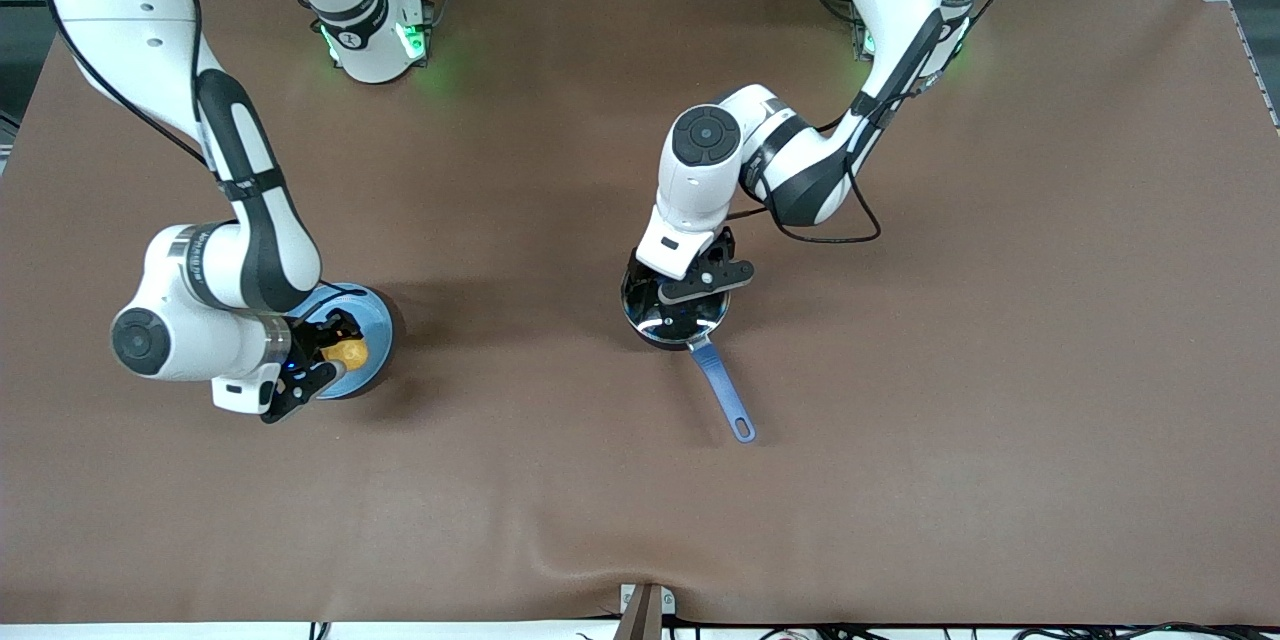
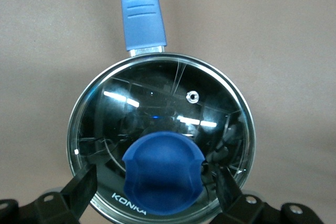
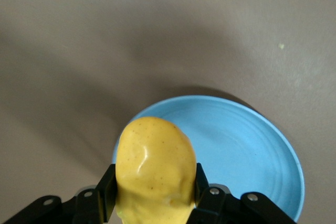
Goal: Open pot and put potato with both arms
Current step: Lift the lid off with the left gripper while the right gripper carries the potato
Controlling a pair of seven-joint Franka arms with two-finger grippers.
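Yellow potato (image 3: 155,169) is pinched in my right gripper (image 1: 322,357) over the blue plate (image 1: 375,312). Left gripper (image 2: 157,192) hangs wide open astride the lid knob (image 2: 163,172); pot (image 1: 672,312) mid-table, lid (image 2: 157,108) on. Next, I'd say: clamp knob, lift. Brown mat (image 1: 1000,370) flat, cable racks along the robots' edge.

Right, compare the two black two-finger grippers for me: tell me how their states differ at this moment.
The right gripper is shut on the lumpy yellow potato, over the light-blue plate. The left gripper is open and holds nothing. Its fingers straddle the blue knob on the glass lid of the blue-handled black pot; the lid is on. Both point down over their targets.
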